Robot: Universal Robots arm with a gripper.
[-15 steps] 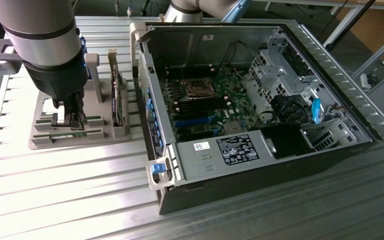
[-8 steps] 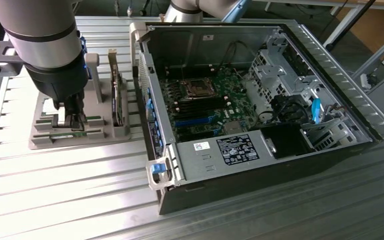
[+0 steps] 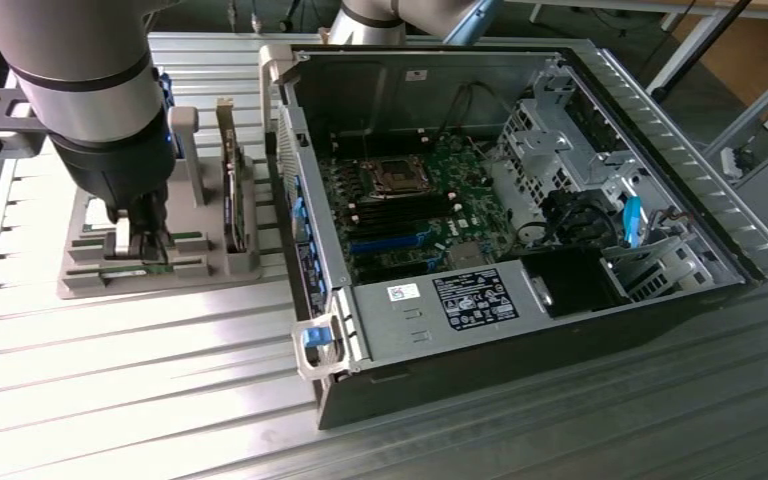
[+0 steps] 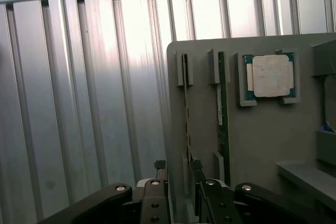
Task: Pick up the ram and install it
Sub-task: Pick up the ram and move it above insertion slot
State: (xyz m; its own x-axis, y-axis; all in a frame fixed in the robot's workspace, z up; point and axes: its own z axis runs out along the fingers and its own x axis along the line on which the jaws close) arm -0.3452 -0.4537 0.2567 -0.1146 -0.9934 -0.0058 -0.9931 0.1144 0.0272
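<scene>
Two ram sticks stand on edge in slots of a grey holder (image 4: 262, 129). The nearer ram (image 4: 185, 108) runs between my gripper's fingers (image 4: 155, 198), while the other ram (image 4: 223, 114) lies just beside them. My gripper (image 4: 182, 192) is open and straddles the nearer stick without closing on it. From outside, the gripper (image 3: 144, 240) is lowered onto the grey holder (image 3: 157, 280) at the exterior view's left, with green board edges (image 3: 187, 239) showing beside it. The open computer case (image 3: 518, 300) lies to the exterior view's right, its motherboard memory slots (image 3: 391, 215) exposed.
A square silver CPU chip (image 4: 270, 75) sits in its pocket on the holder. An upright expansion card (image 3: 233, 195) stands in the holder between the gripper and the case wall. The CPU socket (image 3: 391, 175), power supply (image 3: 451, 305) and drive cage (image 3: 558, 130) fill the case. Ribbed metal table (image 3: 131, 400) all around.
</scene>
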